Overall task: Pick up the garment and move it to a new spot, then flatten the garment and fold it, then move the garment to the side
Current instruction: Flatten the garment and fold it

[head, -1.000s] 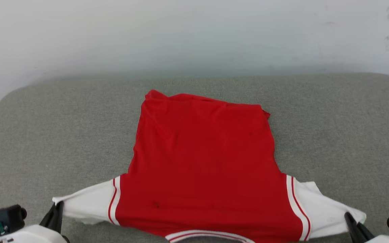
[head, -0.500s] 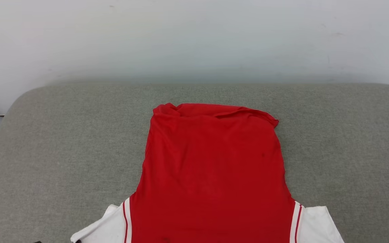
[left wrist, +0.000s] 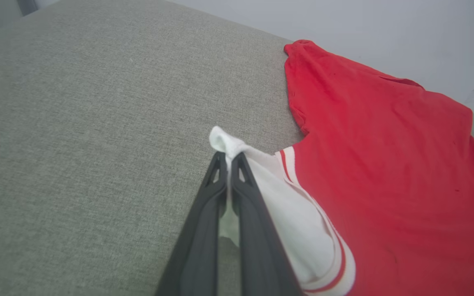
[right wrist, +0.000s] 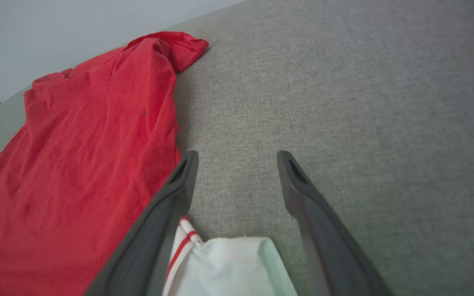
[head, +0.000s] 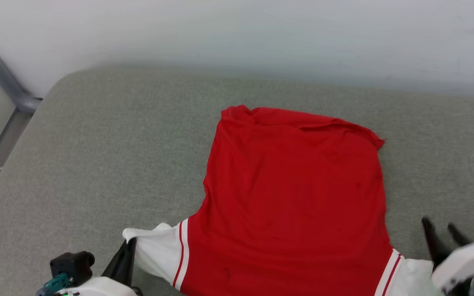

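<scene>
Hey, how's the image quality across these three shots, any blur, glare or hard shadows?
Head view: the right gripper is smeared by motion blur, while the garment reads clearly. Left wrist view: soft even light, no glare, the left gripper crisp on the white sleeve. Right wrist view: a faint shadow runs along the garment's edge on the grey cushion, no glare.

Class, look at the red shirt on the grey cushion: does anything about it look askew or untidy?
Yes. The garment is not flat: its far hem is rumpled and rolled, and the left sleeve is pinched up in the shut left gripper. The right sleeve lies loose by the open right gripper.
</scene>
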Tool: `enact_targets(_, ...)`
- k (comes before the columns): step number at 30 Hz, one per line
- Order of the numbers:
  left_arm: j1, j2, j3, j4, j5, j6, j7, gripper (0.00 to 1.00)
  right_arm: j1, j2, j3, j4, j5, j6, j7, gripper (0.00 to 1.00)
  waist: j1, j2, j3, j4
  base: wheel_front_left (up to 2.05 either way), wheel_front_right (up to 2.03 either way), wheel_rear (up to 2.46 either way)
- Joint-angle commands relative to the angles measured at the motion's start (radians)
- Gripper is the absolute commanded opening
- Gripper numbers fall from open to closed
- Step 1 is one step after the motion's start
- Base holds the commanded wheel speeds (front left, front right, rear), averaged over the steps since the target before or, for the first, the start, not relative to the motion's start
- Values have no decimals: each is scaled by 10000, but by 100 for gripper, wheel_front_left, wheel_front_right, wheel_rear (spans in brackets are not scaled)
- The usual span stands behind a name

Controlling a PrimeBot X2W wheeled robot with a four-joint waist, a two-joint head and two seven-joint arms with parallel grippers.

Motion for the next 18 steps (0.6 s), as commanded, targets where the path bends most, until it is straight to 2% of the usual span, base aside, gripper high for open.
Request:
enact_targets(1,-147,-46,-28,-57,93,-22,-65,0,-383,-127,-48,72,103,-7,37,100,-1,0,346,252,0,0,0)
enact_targets(5,-657,-241,-127,-371,283,-55,-268,0,-2197,-775,-93,920,338,-7,707,100,-1,0,1137,602,0,0,0)
enact_targets(12,-1551,-765,-533,-493,596,-334,-544,0,-5147,-1847,303,2146,379,-7,2851,100,-1,0,2256,1381,0,0,0)
enact_targets(18,-2254,-1166,-814,-275,766,-670,-716,0,-6871,-2325,882,2874,-162,-7,4611,100,-1,0,2945,1993,0,0,0)
